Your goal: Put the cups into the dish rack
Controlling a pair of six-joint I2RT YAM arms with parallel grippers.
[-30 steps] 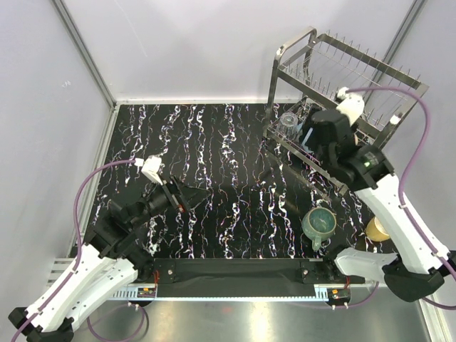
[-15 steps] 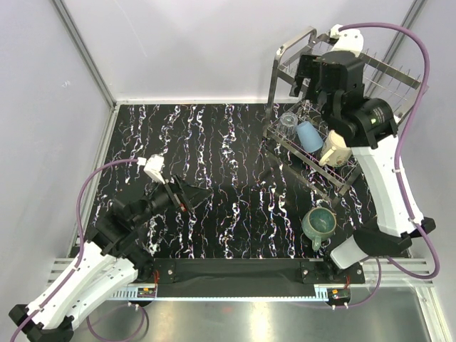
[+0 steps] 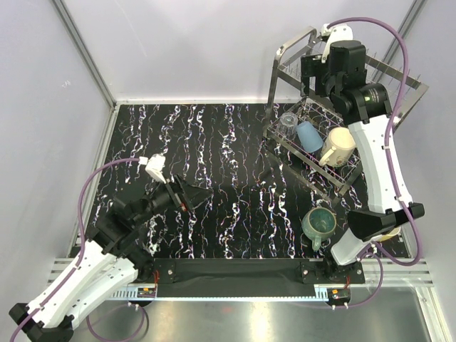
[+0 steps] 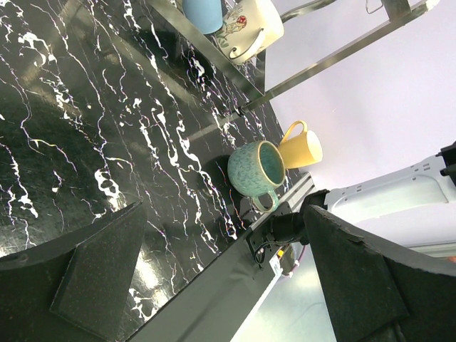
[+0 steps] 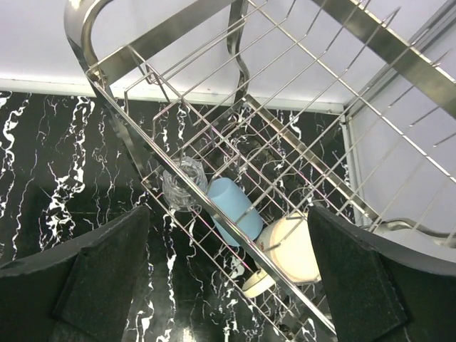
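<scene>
— What is changing with the cream mug (image 3: 337, 146)?

— It is now lying on its side in the lower tier of the dish rack (image 3: 293, 40), just beside the light-blue cup (image 3: 308, 135), with the glass tumbler (image 3: 288, 121) next along. A second ago the right claw (image 3: 311, 73) was covering that spot. Now it is lifting away and hanging over the rack's upper tier.

— Is it carrying anything up with it?

— No. In the right wrist view its fingers are standing wide apart with nothing between them, only the wire and the three cups showing below. So I am reading this as a finished placement, with the arm pulling back.

— And the rest of the cups?

— Two are waiting on the surface (image 3: 214, 135). The teal mug (image 3: 320, 222) is sitting upright near the front edge, in front of the rack. The yellow mug (image 4: 301, 147) is sitting just behind it in the left wrist view, close to it, though I cannot tell whether they are touching. From above, the right arm is hiding most of the yellow one.

— What is the left arm doing?

— The left claw (image 3: 187, 194) is hovering well above the left half of the surface, spread and empty, and it is not shifting between the pictures.

— So where is the task standing?

— Three in, two to go, I am judging. The teal mug seems the likelier next pick for the right arm.
</scene>
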